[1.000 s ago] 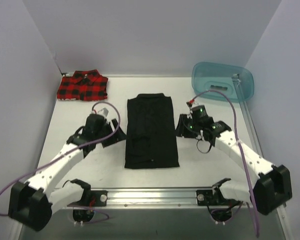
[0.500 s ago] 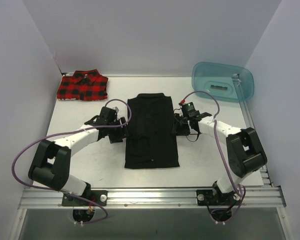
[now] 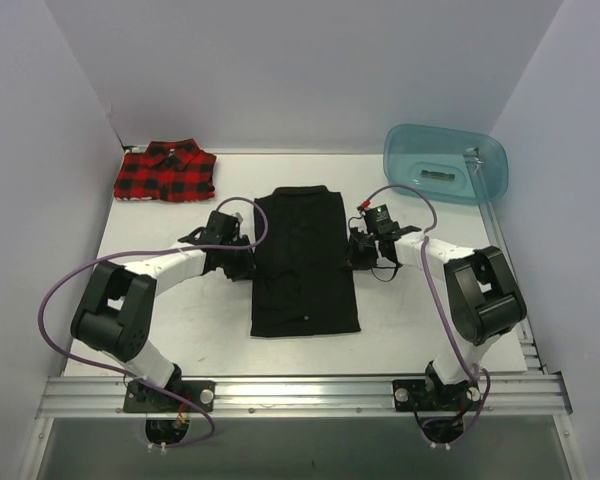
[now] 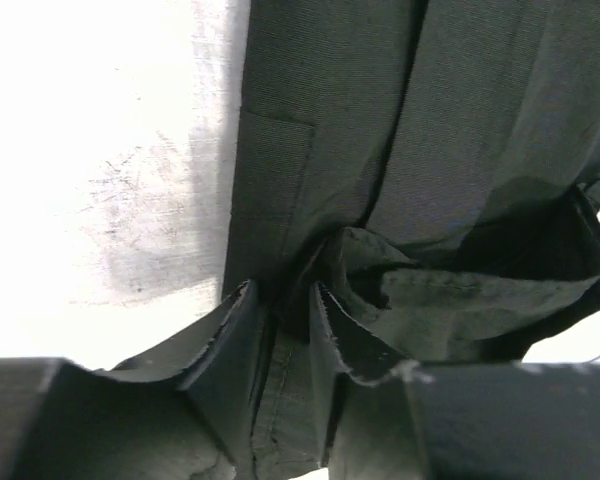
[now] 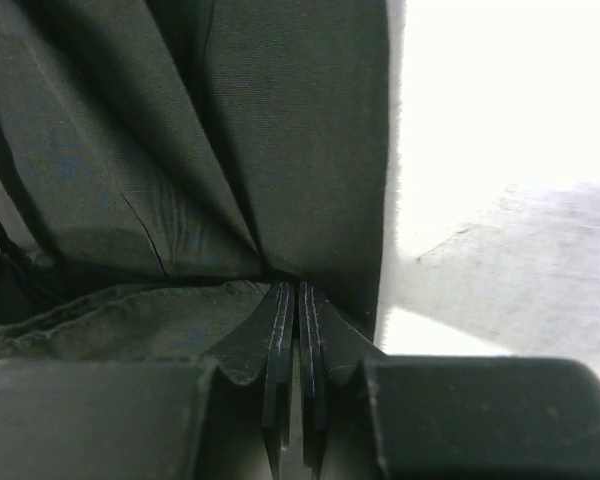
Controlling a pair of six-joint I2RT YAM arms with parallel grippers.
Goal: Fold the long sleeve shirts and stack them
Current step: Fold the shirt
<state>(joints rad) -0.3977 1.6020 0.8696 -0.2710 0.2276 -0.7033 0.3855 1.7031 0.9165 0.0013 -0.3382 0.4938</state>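
Pinching the cloth on both sides, I have my left jaws clenched on the left edge of the black shirt (image 3: 305, 270), with a wad of fabric bunched up between the fingers (image 4: 238, 318) in the left wrist view. My right jaws are pressed almost flat together on the opposite edge, and creases run out from their tips, so I judge they hold a thin fold there. Both grips sit about level with each other, near the middle of the garment's length. The cloth reads as light, soft and limp: it should sag between two pinch points and give no support of its own, and the stacked layers may slide apart unless I catch all of them in one bite at the outer edges. The shirt lies at the centre of the bench (image 3: 420, 320) as a long narrow rectangle, sleeves apparently tucked in, collar at the far end, matte black with one small pale dot near the near hem. Well apart, in the far left corner, the red-and-black plaid shirt (image 3: 165, 172) lies as a compact folded square, collar up. A teal tub (image 3: 445, 165) sits at the far right.
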